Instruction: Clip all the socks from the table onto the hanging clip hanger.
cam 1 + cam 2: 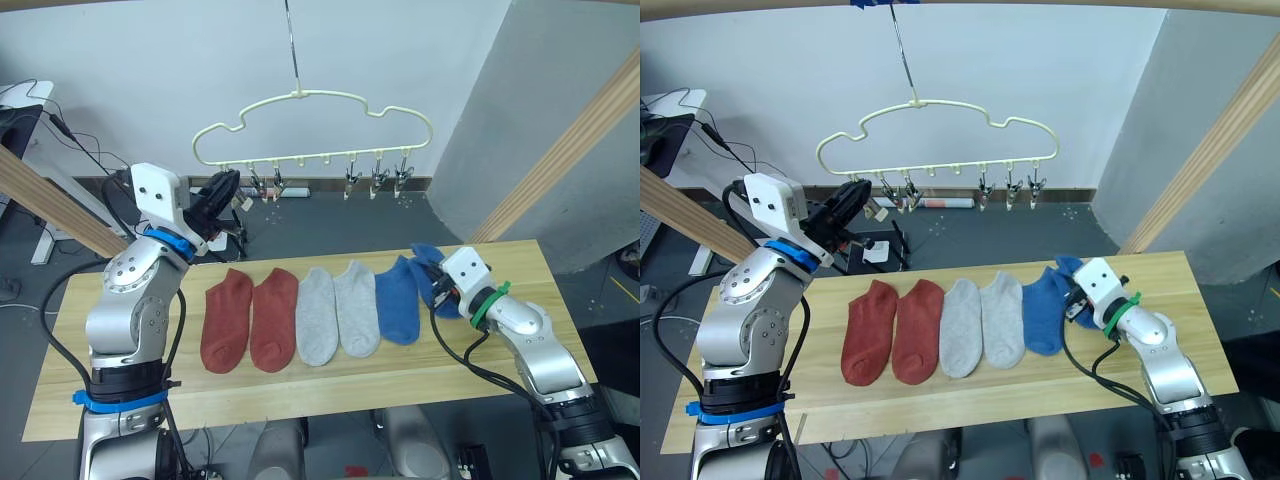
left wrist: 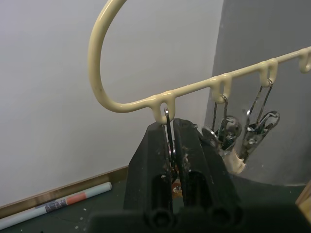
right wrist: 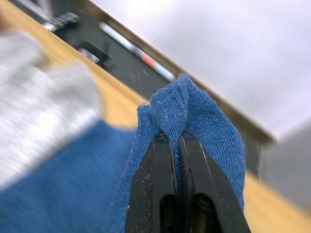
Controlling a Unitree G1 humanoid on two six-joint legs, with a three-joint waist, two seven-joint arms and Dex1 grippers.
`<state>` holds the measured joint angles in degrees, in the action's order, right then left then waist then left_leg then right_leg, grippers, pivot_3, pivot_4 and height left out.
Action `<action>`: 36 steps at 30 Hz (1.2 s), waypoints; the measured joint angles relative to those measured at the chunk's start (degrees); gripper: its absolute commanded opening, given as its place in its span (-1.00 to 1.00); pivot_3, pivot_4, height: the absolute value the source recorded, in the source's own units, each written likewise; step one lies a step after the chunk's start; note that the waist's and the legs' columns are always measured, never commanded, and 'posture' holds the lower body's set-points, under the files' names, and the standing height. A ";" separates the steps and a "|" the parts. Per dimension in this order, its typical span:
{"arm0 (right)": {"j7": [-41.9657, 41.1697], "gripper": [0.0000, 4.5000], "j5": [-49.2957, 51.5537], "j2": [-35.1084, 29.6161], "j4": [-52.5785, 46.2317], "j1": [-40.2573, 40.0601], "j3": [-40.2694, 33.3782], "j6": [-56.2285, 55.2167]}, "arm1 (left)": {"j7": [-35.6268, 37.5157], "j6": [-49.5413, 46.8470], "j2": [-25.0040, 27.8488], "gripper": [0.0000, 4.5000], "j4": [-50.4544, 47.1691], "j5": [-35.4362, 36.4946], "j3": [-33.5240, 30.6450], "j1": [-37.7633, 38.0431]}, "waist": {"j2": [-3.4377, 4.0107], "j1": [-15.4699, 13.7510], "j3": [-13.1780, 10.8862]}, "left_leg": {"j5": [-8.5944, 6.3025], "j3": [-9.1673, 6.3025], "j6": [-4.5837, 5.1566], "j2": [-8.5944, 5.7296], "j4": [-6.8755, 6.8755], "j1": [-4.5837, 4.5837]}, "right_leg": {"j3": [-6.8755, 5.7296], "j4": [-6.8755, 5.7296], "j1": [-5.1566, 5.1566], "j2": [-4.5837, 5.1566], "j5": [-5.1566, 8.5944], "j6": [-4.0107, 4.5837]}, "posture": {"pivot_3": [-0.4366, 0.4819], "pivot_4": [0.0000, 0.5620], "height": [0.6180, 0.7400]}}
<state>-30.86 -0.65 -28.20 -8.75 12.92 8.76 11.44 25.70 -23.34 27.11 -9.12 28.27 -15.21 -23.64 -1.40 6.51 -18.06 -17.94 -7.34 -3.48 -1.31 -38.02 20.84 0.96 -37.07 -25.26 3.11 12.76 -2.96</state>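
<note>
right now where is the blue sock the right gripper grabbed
In the left eye view, the pinched blue sock is at the row's right end on the table, held by the right gripper beside the other blue sock.

A white tube (image 2: 53, 205) lies on the dark floor (image 1: 330, 215) by the wall.

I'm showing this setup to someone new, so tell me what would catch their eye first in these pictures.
First, the row of socks lying side by side across the table: two rust-red, two grey, then blue. Above them hangs the cloud-shaped clip hanger, where the left hand is shut on the end clip. At the row's right end, the right hand pinches the last blue sock, bunching it up off the wood.
</note>
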 measured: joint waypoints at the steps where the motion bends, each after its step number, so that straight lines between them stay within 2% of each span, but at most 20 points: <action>1: -0.63 -0.99 -0.38 0.20 -0.98 0.74 1.18 -0.17 | 0.02 -0.23 0.03 -1.00 -0.15 0.25 -0.03 0.03 | 0.00 0.00 0.00 | 0.00 0.01 0.00 -0.01 0.00 0.01 | 0.01 0.02 -0.01 0.02 -0.02 -0.01 | -0.41 0.19 0.85; 8: -3.69 -0.99 -2.84 7.48 -2.70 10.07 11.03 -0.18 | 0.06 -3.16 0.10 -1.00 -1.99 2.25 -0.44 0.25 | -0.02 -0.14 -0.01 | 0.00 -0.07 -0.01 0.00 0.02 0.05 | -0.04 0.05 -0.05 0.03 -0.05 0.02 | -0.39 0.16 0.85; 13: -2.27 -0.99 -4.85 15.76 2.54 15.98 15.08 0.18 | 0.13 -5.44 0.10 -1.00 -2.99 4.23 -0.45 0.18 | -0.02 -0.30 -0.01 | 0.00 -0.09 -0.02 0.00 0.02 0.08 | -0.03 0.07 -0.07 0.09 -0.07 0.06 | -0.37 0.14 0.85; 21: 2.50 -0.99 -6.38 26.33 15.32 21.90 16.28 -1.90 | -0.15 -7.48 0.07 -1.00 -4.50 5.54 -0.46 0.36 | -0.02 -0.42 0.00 | -0.01 -0.10 -0.04 0.01 0.04 0.16 | -0.03 0.08 -0.17 0.11 -0.09 0.10 | -0.36 0.13 0.85; 26: 3.47 -0.99 -6.65 28.62 20.18 24.17 15.97 -4.24 | -0.29 -7.65 -0.01 -1.00 -4.62 5.59 -0.47 0.43 | -0.02 -0.46 0.00 | -0.01 -0.09 -0.05 0.00 0.04 0.17 | -0.04 0.07 -0.19 0.10 -0.10 0.10 | -0.33 0.14 0.85; 36: 4.99 -0.99 -5.91 33.15 22.39 26.22 13.82 -6.14 | -1.25 -8.60 -0.47 -1.00 -5.15 6.29 -0.49 0.54 | -0.02 -0.46 0.00 | -0.01 -0.08 -0.05 0.00 0.04 0.17 | -0.05 0.04 -0.23 0.10 -0.13 0.16 | -0.32 0.13 0.85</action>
<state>-25.88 -6.56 4.95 13.64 39.14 22.58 5.31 24.45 -31.94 26.64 -14.27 34.55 -15.70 -23.11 -1.42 6.04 -18.07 -17.96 -7.42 -3.53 -1.31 -37.98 21.01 0.91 -37.04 -25.49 3.21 12.63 -2.81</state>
